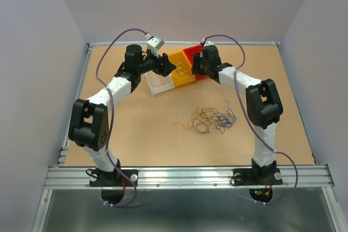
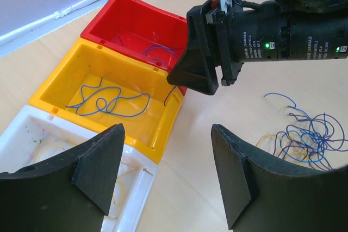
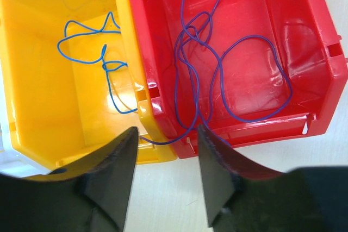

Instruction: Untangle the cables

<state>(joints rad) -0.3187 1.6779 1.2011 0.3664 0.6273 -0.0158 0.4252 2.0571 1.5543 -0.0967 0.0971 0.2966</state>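
A tangle of thin yellow, blue and dark cables [image 1: 209,119] lies on the table; it also shows in the left wrist view [image 2: 304,139]. My right gripper [image 3: 166,156] is open over the front rims of the red bin [image 3: 321,36] and the yellow bin [image 3: 32,80]. A dark purple cable [image 3: 217,69] lies in the red bin, with one end draped over the rim between my fingers. A blue cable [image 3: 87,33] lies in the yellow bin. My left gripper [image 2: 168,172] is open and empty high above the yellow bin and the white bin [image 2: 22,134], which holds a yellow cable [image 2: 49,148].
The three bins stand in a row at the back middle of the table: white [image 1: 157,82], yellow [image 1: 182,69] and red [image 1: 194,54]. The two grippers face each other closely over the bins. White walls enclose the table on three sides.
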